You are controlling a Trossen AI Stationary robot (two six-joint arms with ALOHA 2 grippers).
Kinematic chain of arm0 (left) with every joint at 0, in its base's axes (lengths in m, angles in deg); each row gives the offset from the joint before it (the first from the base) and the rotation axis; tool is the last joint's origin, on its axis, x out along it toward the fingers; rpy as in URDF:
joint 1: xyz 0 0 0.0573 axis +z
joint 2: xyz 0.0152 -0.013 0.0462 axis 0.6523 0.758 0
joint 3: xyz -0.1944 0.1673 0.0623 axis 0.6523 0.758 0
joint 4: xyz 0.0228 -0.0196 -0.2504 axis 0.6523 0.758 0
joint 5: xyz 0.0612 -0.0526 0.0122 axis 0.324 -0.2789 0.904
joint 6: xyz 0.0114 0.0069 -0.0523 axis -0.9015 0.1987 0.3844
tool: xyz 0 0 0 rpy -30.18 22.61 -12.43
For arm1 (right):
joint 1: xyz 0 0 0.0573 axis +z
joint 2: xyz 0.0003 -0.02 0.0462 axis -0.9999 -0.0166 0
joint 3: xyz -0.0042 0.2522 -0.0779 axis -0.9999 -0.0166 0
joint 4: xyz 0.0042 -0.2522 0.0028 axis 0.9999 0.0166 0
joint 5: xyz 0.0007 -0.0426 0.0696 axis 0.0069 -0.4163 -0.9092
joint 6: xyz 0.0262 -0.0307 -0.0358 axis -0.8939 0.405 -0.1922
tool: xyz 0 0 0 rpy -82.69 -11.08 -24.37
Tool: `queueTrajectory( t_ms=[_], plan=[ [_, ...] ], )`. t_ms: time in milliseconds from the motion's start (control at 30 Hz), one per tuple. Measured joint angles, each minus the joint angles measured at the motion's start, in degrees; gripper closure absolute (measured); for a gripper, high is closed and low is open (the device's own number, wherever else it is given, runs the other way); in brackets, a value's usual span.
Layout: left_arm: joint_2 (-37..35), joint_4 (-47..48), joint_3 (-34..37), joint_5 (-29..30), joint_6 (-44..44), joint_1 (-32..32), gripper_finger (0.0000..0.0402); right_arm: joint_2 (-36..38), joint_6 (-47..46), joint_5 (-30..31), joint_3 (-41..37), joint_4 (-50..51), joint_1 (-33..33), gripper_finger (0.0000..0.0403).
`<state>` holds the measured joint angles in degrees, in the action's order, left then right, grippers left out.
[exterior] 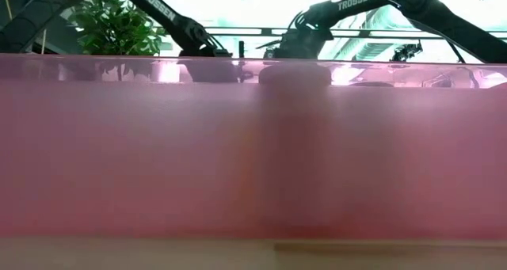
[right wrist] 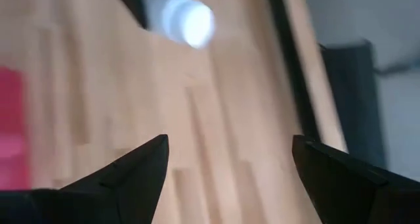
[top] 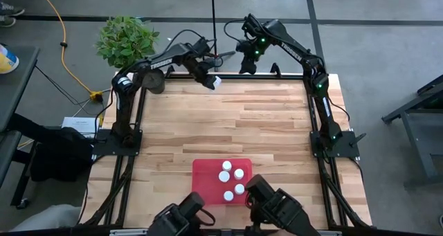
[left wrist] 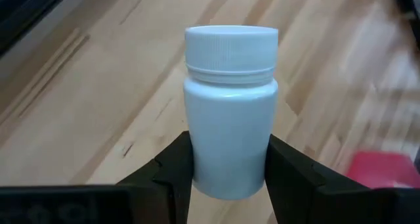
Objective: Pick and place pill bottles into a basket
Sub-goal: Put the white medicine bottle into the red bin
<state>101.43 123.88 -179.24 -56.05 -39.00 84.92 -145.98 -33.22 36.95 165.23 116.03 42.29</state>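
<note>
I count five white-capped bottles [top: 232,180] already standing in the red basket [top: 201,172] at the table's six o'clock edge, and I judge the sixth is the last: my left gripper [left wrist: 230,178] pinches that white bottle [left wrist: 230,112] by its body up near twelve o'clock, well apart from the basket. My right gripper [right wrist: 230,165] waits beside it at twelve o'clock with fingers spread and empty. The table [top: 263,125] is pale wooden planks on a black frame; a potted plant [top: 127,39] stands off the eleven o'clock corner on grey floor.
</note>
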Motion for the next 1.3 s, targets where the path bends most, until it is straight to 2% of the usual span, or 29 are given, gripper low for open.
queueTrajectory(
  t_ms=[167,333,533,867,1300],
  plan=[
    [-1.5,2.2,0.0,-3.2,-6.6,-0.3,0.0215,0.0,2.2,-10.1,0.0,-2.5,0.7,0.0089],
    [-1.8,3.8,0.0,-9.5,-13.3,-0.4,0.0215,0.0,3.7,-15.2,0.0,-4.5,2.7,0.0089],
    [-1.8,4.9,0.0,-11.8,-17.7,-0.4,0.0217,0.0,4.7,-15.0,0.0,-4.9,5.3,0.0089],
    [-2.3,4.3,0.0,-11.8,-19.1,-0.3,0.0217,0.0,4.6,-15.0,0.0,-4.5,6.9,0.0089],
    [-5.8,2.7,0.0,-15.1,-19.6,-0.3,0.0217,0.0,4.2,-15.1,0.0,-7.6,9.1,0.0089]
  ],
)
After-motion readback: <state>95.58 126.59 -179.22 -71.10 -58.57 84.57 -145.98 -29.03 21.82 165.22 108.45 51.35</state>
